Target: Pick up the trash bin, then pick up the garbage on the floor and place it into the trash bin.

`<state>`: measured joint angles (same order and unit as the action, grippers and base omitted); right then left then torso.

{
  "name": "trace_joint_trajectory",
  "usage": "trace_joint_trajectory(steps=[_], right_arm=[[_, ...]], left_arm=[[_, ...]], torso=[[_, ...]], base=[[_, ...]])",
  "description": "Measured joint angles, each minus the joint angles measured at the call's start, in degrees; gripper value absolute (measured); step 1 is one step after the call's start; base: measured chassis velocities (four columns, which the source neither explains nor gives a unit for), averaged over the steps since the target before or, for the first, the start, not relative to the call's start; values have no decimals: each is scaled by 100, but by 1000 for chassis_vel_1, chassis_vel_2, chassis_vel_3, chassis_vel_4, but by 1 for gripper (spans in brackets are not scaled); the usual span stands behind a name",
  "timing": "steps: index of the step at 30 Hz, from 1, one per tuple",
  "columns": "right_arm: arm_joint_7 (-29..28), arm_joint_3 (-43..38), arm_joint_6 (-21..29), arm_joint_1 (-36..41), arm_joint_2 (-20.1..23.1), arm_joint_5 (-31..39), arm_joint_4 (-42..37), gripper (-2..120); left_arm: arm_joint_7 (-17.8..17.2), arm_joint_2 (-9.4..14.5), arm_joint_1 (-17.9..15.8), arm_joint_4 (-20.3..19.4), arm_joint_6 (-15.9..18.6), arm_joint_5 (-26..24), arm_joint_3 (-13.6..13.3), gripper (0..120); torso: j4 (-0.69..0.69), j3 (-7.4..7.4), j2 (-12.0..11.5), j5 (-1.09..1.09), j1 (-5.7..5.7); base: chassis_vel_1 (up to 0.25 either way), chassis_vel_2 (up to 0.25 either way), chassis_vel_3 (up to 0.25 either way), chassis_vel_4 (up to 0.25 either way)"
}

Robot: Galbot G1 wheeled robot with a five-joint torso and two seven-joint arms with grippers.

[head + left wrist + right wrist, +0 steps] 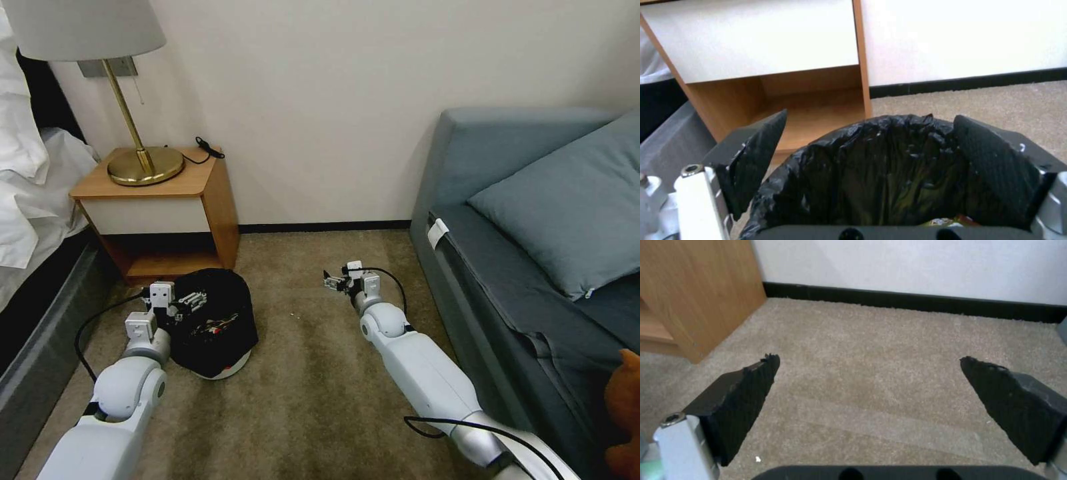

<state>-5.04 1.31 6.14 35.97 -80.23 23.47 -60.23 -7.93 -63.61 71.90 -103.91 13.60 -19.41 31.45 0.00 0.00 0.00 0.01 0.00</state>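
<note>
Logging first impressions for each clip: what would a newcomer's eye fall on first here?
The trash bin, lined with a crinkled black bag, stands on the carpet in front of the wooden nightstand, with the left gripper open wide around its rim. The right gripper hangs open over bare carpet between the bin and the blue-grey sofa. Some coloured litter shows inside the bin.

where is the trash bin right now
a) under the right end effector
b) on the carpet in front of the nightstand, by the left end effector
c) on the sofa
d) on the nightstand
b, the trash bin sits on the carpet before the nightstand, with the left end effector at its rim.
</note>
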Motion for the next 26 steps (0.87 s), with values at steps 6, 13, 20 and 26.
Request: trace_joint_trajectory(steps=[6, 13, 20, 26], right_arm=[[30, -18, -16, 11, -3, -19, -4, 100], [34, -8, -19, 8, -3, -20, -10, 100], [37, 0, -20, 3, -1, -19, -14, 100], [37, 3, -20, 1, -1, -18, -17, 100]], left_arm=[[-11, -2, 7, -1, 0, 3, 7, 100], [-23, -4, 9, -1, 0, -1, 10, 100], [-27, -4, 9, -1, 2, -6, 14, 100], [-30, -4, 9, 0, 4, -9, 14, 100]], torso=[[0, 0, 0, 0, 0], [0, 0, 0, -1, 0], [0, 0, 0, -1, 0], [0, 0, 0, -1, 0]], base=[[0, 0, 0, 0], [0, 0, 0, 0], [0, 0, 0, 0], [0, 0, 0, 0]])
